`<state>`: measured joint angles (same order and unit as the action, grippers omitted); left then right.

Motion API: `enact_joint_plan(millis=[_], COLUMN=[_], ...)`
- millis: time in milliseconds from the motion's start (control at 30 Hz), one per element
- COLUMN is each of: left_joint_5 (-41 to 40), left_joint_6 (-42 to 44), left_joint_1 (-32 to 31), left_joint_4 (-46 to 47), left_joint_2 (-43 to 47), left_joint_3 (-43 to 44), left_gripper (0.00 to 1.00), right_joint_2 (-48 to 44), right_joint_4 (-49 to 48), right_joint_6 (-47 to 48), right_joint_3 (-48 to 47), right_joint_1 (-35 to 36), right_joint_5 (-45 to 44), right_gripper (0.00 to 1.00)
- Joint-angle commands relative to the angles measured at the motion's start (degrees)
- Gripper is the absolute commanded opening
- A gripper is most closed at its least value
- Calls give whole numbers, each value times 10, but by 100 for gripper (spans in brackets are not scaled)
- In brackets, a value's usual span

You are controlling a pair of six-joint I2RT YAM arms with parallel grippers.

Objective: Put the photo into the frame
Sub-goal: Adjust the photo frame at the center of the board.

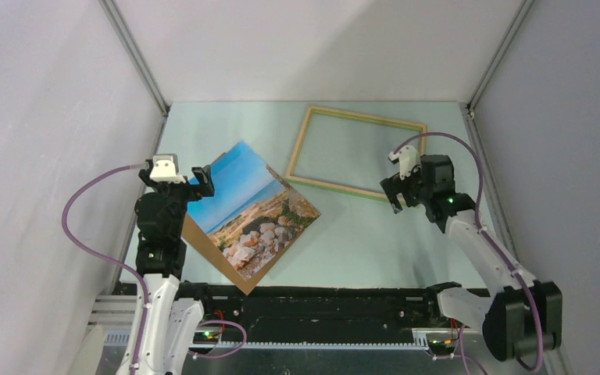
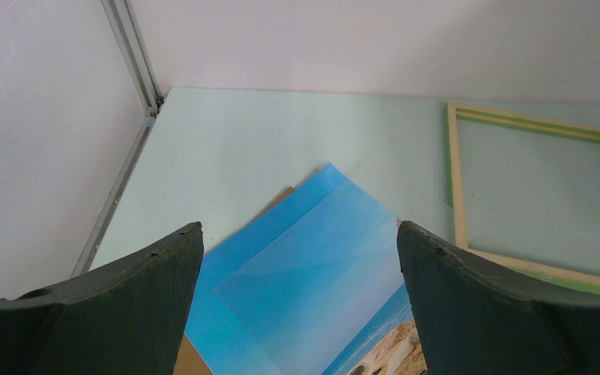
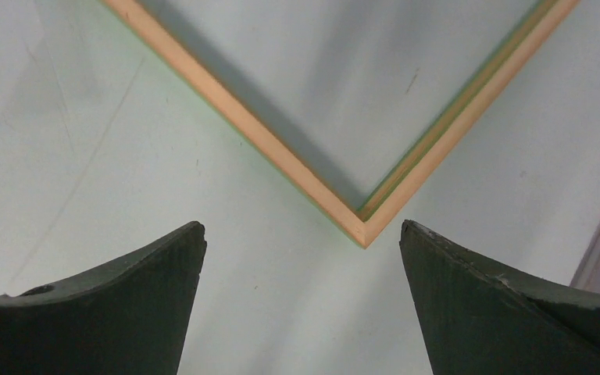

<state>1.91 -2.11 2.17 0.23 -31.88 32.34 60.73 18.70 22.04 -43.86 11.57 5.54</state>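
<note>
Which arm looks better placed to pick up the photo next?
Left: the left gripper, open, hovers over an edge of the photo; the right gripper, also open, hangs over a corner of the frame, away from it.

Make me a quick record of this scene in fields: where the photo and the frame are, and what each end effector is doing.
photo: face up on the table, left of centre, turned diagonally
frame: flat on the table, at the back, just right of centre, empty, apart from the photo
left end effector: open, above the photo, holding nothing
right end effector: open, above a corner of the frame, holding nothing
status: photo not yet in the frame
</note>
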Motion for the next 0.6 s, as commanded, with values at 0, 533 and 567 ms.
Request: enact_joint_plan(millis=[0,533,567], left_joint_5=[6,5,4], left_joint_6=[-3,0,1], left_joint_1=[1,2,1], left_joint_4=[6,3,2], left_joint_2=[1,-12,-13], left_joint_3=[18,20,20], left_gripper=[98,98,98], right_joint_2=[54,324,332], right_joint_4=[26,138,139], right_joint_6=[99,228,230], right_joint_3=[-49,-202,-205], right_joint_1=[4,-2,-4], right_joint_5=[31,96,98], right_gripper=[98,91,91])
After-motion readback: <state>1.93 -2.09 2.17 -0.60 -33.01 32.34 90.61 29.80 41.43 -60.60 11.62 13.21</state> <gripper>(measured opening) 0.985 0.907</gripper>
